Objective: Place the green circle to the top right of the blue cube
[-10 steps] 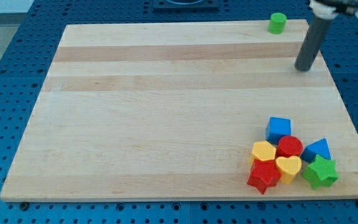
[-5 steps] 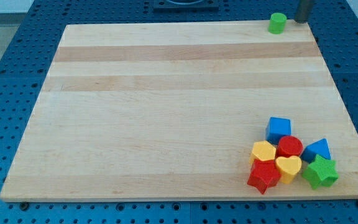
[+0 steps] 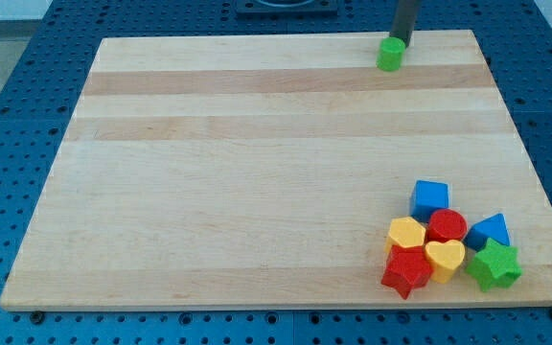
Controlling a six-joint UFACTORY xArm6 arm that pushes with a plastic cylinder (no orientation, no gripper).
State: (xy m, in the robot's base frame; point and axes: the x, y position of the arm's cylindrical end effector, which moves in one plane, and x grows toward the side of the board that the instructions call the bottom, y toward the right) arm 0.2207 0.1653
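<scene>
The green circle (image 3: 389,55) stands near the board's top edge, right of centre. My tip (image 3: 400,42) is right behind it, touching or nearly touching its upper right side. The blue cube (image 3: 429,198) sits far below, at the view's lower right, at the top of a cluster of blocks. The green circle is well above the blue cube and a little to its left.
The cluster below the blue cube holds a red circle (image 3: 447,227), a yellow hexagon (image 3: 406,234), a yellow heart (image 3: 444,257), a red star (image 3: 406,271), a blue triangle (image 3: 490,231) and a green star (image 3: 494,264). The board's right edge (image 3: 525,153) is close by.
My tip went up past the board's top right, then came left behind the green circle. The circle has slid left and slightly down from the top right corner.
</scene>
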